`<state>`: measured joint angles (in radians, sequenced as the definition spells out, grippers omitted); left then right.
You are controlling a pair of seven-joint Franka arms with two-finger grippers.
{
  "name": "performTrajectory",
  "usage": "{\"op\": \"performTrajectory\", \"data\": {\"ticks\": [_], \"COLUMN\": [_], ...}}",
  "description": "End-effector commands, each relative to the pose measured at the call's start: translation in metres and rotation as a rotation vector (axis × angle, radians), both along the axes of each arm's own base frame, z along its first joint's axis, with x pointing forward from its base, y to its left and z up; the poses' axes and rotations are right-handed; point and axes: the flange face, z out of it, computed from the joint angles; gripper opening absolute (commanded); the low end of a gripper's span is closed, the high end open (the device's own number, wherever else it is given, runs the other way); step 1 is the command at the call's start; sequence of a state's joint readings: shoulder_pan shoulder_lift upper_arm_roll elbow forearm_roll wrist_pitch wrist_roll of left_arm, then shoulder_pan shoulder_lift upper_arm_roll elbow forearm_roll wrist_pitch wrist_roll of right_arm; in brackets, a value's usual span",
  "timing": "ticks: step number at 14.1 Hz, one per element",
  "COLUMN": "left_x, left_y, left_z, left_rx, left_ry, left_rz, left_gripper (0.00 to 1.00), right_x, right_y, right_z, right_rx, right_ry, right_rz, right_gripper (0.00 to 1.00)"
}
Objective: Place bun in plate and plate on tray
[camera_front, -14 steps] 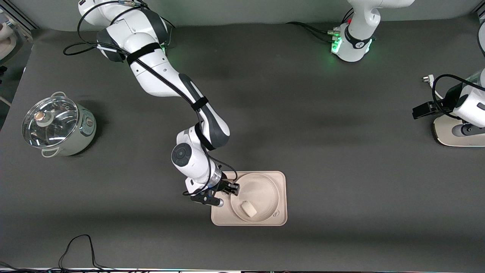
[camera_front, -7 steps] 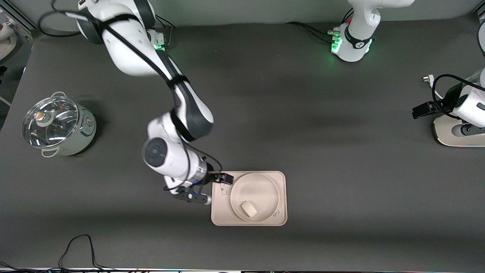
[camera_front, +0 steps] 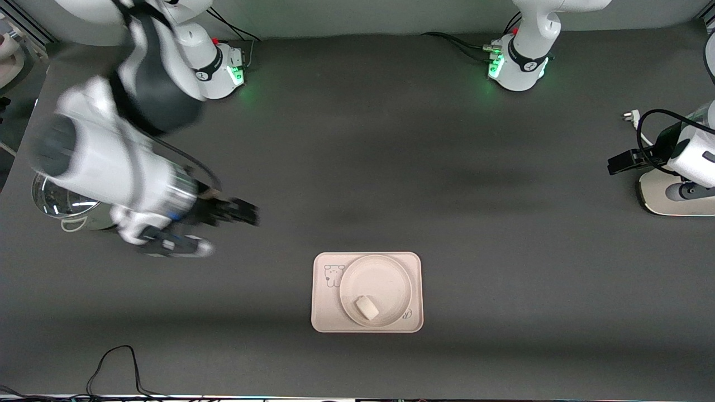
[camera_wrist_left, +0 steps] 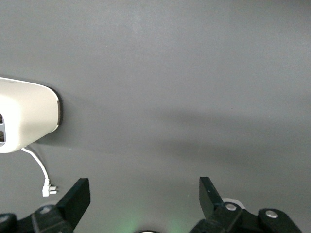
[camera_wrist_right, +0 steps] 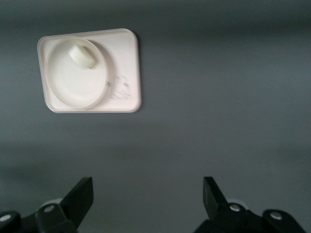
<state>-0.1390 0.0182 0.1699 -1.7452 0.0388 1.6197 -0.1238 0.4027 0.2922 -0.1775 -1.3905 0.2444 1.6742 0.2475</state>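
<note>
The white bun [camera_front: 367, 307] lies in the round cream plate [camera_front: 380, 277], on the side of it nearer the front camera. The plate sits on the cream-pink tray [camera_front: 324, 314], beside its cartoon animal drawing. My right gripper [camera_front: 248, 212] is open and empty, up over bare table toward the right arm's end, well away from the tray. In the right wrist view the gripper [camera_wrist_right: 148, 194] is open, with the tray [camera_wrist_right: 129, 58], plate [camera_wrist_right: 70, 85] and bun [camera_wrist_right: 81, 55] far off. My left gripper [camera_front: 614, 166] waits open and empty at the left arm's end, and shows open in the left wrist view [camera_wrist_left: 144, 194].
A pot with a glass lid [camera_front: 56, 201] stands at the right arm's end, partly hidden by the right arm. A white appliance [camera_front: 676, 195] with a cord and plug [camera_front: 628, 116] sits at the left arm's end; both show in the left wrist view [camera_wrist_left: 24, 116]. A black cable [camera_front: 111, 363] lies at the front edge.
My right gripper has let go of the plate's rim and drawn back, rising fast toward the right arm's end. Plate, bun and tray stayed put. The left arm has not moved.
</note>
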Motion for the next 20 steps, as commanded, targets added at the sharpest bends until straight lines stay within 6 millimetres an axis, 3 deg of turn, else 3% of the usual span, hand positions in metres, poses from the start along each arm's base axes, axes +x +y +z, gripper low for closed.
{"op": "performTrajectory", "data": {"ticks": [1, 5, 8, 12, 14, 20], "left_x": [-0.005, -0.009, -0.016, -0.014, -0.014, -0.009], "left_y": [-0.002, -0.002, -0.003, -0.004, -0.004, -0.004], "left_z": [0.008, 0.016, 0.031, 0.042, 0.043, 0.053], "left_rx": [-0.007, -0.010, -0.014, -0.014, -0.012, -0.009], "left_ry": [-0.002, -0.007, 0.007, -0.031, -0.033, -0.047], "left_rz": [-0.016, -0.013, -0.015, -0.017, 0.000, -0.006], "left_gripper": [1.00, 1.00, 1.00, 1.00, 1.00, 1.00], "right_x": [-0.043, -0.061, -0.059, -0.062, -0.063, -0.063], "right_y": [-0.056, -0.123, -0.180, -0.224, -0.235, -0.233], "right_z": [0.031, 0.061, 0.061, 0.060, 0.059, 0.054], "right_rx": [-0.031, -0.130, -0.163, -0.162, -0.161, -0.157], "right_ry": [0.017, -0.007, -0.008, 0.006, 0.010, 0.021], "right_rz": [0.053, 0.137, 0.127, 0.064, 0.038, 0.036], "right_gripper": [1.00, 1.00, 1.00, 1.00, 1.00, 1.00]}}
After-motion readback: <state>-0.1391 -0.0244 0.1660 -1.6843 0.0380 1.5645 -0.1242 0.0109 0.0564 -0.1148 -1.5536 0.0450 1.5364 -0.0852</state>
